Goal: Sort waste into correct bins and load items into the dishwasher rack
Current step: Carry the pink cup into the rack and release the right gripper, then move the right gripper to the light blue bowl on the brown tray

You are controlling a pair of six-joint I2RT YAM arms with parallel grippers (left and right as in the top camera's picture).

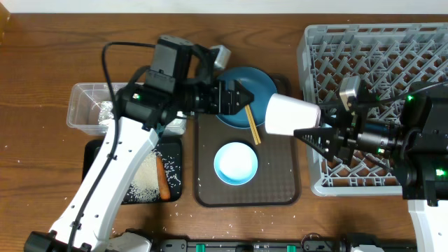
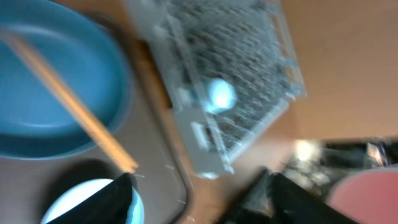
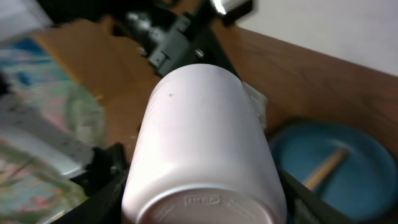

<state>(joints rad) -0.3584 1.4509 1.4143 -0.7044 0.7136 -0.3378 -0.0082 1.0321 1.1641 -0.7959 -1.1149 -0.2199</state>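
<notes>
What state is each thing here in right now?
left gripper: open, empty, over the dark blue plate.
right gripper: shut on the pale pink cup.
pale pink cup: lifted, lying sideways.
dark blue plate: flat, chopsticks resting on it.
bowl: upright, empty, on the brown tray.
clear tub: holds the foil scrap.
black tray: holds rice and the carrot.
dishwasher rack: upright on the table.

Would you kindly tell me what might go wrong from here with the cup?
The cup lies sideways in the right claw; it may slip and drop onto the brown tray. It may clip the rack wall. The open left claw hovers close by over the chopsticks; the arms may collide.
</notes>
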